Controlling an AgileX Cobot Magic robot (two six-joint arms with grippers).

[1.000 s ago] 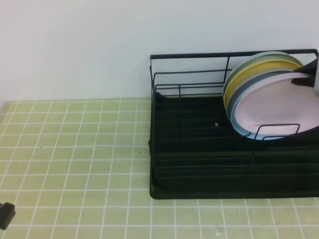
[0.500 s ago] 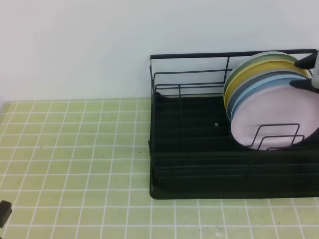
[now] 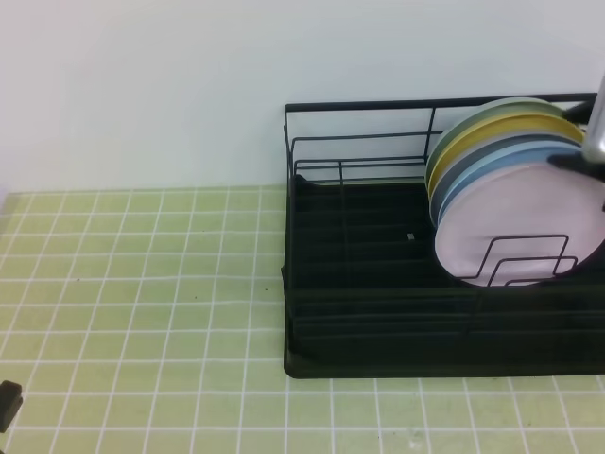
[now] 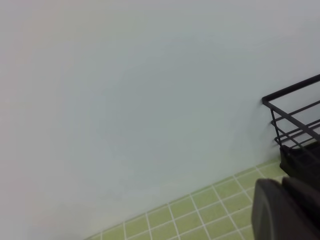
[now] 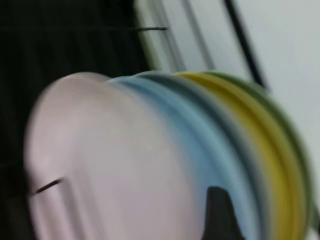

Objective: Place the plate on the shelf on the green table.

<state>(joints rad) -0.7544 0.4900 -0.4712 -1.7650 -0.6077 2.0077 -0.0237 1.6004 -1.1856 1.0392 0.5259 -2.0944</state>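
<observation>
The pale pink plate (image 3: 515, 222) stands upright in the black wire shelf (image 3: 378, 322), foremost in a row with a light blue plate (image 3: 492, 170), a grey one and a yellow plate (image 3: 473, 137). The shelf stands on the green table (image 3: 142, 284). My right gripper (image 3: 575, 159) is at the pink plate's upper right rim, mostly cut off by the frame edge. The blurred right wrist view shows the pink plate (image 5: 110, 165) and one dark fingertip (image 5: 220, 212) beside it. My left gripper (image 4: 287, 210) hangs low at the table's front left with its fingers together and holds nothing.
The shelf's tall back rail (image 3: 359, 106) runs along the white wall. Its left half holds no plates. Wire dividers (image 3: 525, 255) stand in front of the pink plate. Bare tiles stretch left of the shelf; its corner shows in the left wrist view (image 4: 295, 125).
The pink plate has tipped from a slant to upright behind the front dividers. My right gripper has opened its fingers and moved slightly left. My left gripper has stayed at about the same spot in view.
</observation>
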